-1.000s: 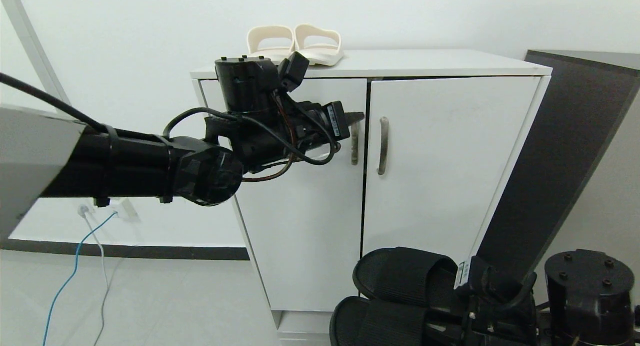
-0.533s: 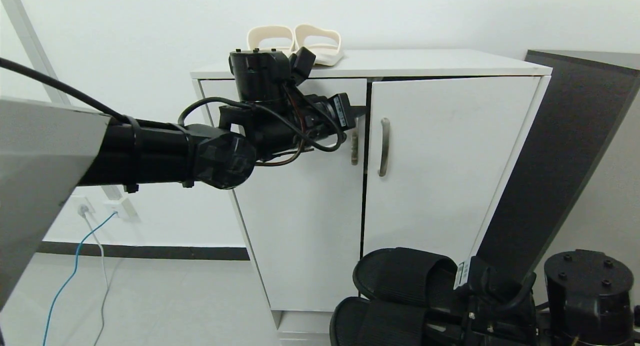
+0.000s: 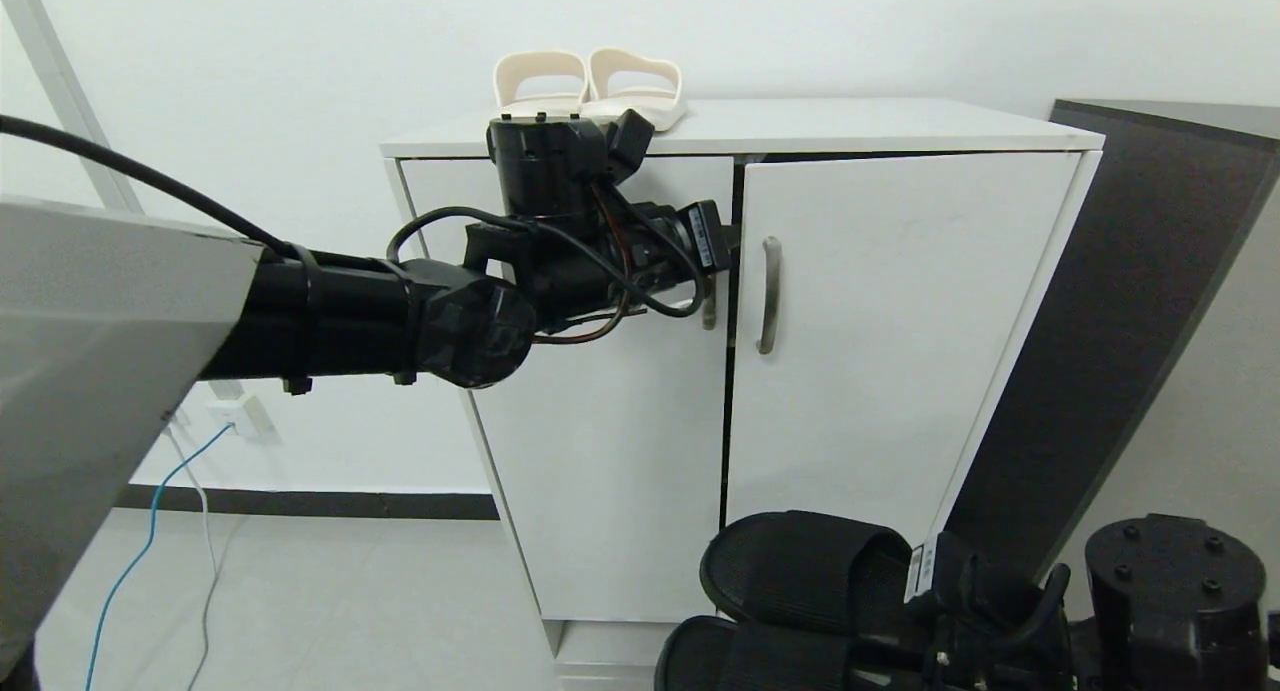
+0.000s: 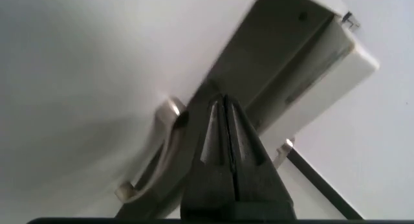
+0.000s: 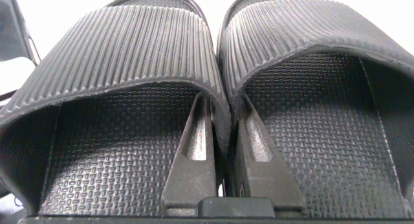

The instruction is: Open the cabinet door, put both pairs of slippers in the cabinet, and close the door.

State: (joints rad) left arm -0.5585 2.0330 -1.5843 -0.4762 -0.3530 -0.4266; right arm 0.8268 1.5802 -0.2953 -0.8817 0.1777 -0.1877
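The white cabinet [image 3: 600, 451] has two doors with a narrow dark gap between them. My left gripper [image 3: 727, 238] is shut and empty, its tips [image 4: 224, 102] just behind the top of the left door's metal handle [image 4: 155, 156], at the gap. The right door's handle [image 3: 767, 293] hangs beside it. A beige pair of slippers [image 3: 590, 86] rests on the cabinet top. Low at the front right, my right gripper [image 3: 930, 596] is shut on the black slippers [image 3: 800, 561], pinching the two adjoining straps [image 5: 223, 75] together.
A tall dark panel [image 3: 1120, 301] leans beside the cabinet's right side. Blue and grey cables [image 3: 140, 551] run from a wall socket down over the floor at the left. Open tiled floor lies in front of the cabinet's left half.
My left arm has moved right and slightly up, bringing the shut gripper a little further in at the gap between the doors. The right arm with the black slippers has sunk a little.
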